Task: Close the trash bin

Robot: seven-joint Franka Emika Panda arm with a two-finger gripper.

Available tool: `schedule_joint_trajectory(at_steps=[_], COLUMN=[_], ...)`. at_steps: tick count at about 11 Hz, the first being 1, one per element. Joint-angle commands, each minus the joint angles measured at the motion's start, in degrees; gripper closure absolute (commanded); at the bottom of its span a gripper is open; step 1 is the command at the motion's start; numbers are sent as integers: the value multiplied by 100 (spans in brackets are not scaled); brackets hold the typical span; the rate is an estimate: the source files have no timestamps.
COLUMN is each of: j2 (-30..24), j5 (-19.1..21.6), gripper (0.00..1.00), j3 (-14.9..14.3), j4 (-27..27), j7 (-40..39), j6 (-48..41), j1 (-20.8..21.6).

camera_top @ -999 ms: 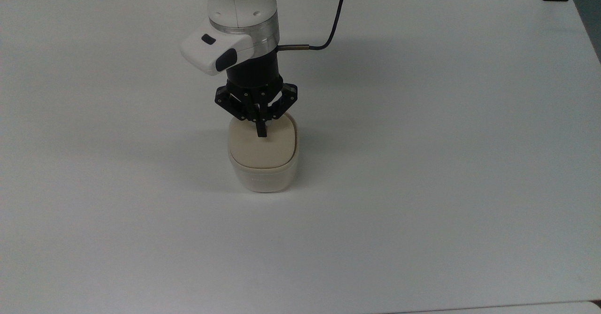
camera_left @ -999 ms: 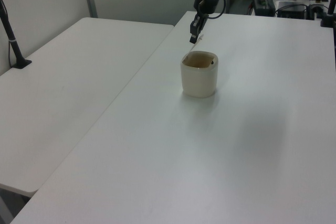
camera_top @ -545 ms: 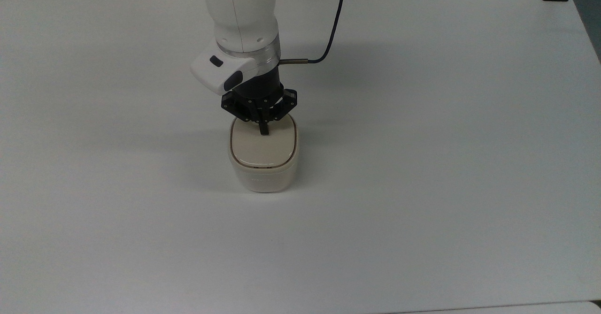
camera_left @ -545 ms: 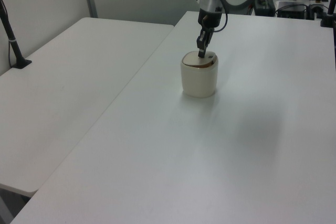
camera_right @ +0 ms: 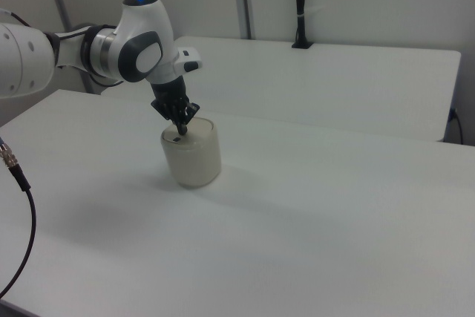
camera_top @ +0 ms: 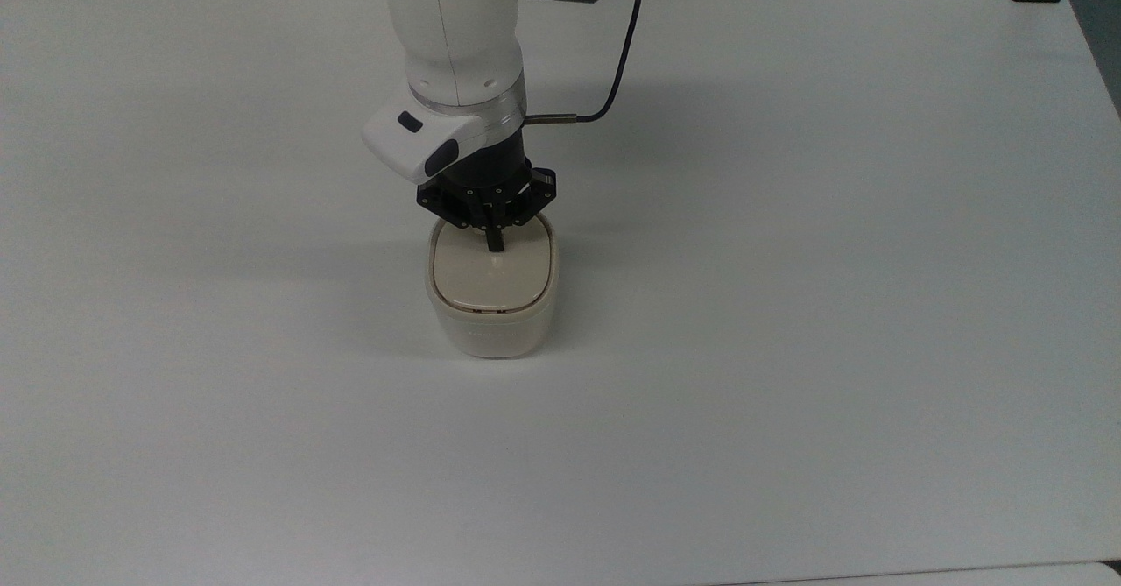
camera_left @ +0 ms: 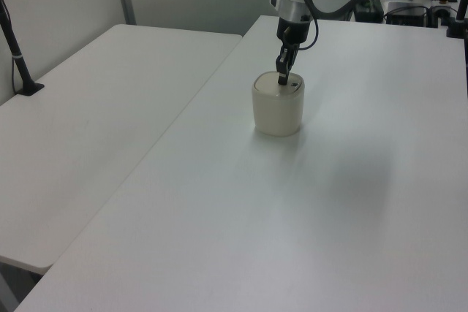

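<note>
A wide white worktop (camera_top: pixel 788 349) runs from the near edge of the top view to the far edge, its near half bare. Near the middle of the top view, a little toward nine o'clock from centre, stands the trash bin (camera_top: pixel 492 328), a small cream-white tub with rounded-square sides, upright on the worktop. Its beige lid (camera_top: pixel 490 279) lies flat and level inside the rim, so the bin looks closed. In the left view the trash bin (camera_left: pixel 278 111) sits toward twelve o'clock of the frame, and a small dark mark shows on the lid's right side. In the right view the trash bin (camera_right: pixel 193 157) stands toward nine o'clock of the frame. Just beyond the lid's middle, at its twelve o'clock side in the top view, the robot's black hand (camera_top: pixel 495 242) points straight down with its fingers brought together into a single narrow tip, holding nothing; the tip meets the lid's surface or sits just above it, and which of the two I cannot tell. The left view shows the hand (camera_left: pixel 281 77) coming down onto the far part of the lid, and the right view shows the hand (camera_right: pixel 181 130) at the lid's top. Above the hand rises the white arm (camera_top: pixel 455 34), leaning toward twelve o'clock in the top view, with a dark cable (camera_top: pixel 617 60) looping off its side. Farther back in the right view a second white table (camera_right: pixel 334 72) stands behind the worktop, with a black post (camera_right: pixel 300 5) rising from its far edge.
</note>
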Motion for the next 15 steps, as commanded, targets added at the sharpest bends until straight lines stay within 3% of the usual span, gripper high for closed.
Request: schedule_joint_trajectory(at_steps=[1,5,9,10,11,12,13,15], j2=[134,153,-767,-1188,-1540,-1753,-1912,-2281], j5=[-59,-226,-226,-226,-252,-435,-567,-586], gripper=[100,100,100,91,64,44,0,0], j3=[38,48,39,39,39,39,47,170], j4=[-94,-77,-269,-462,-585,-595,-613,-814], j7=[-26,36,10,10,18,27,27,-8], j6=[-1,35,-859,-1132,-1526,-1956,-2291,-2382], j1=[71,62,-78,-192,-254,-280,-298,-595])
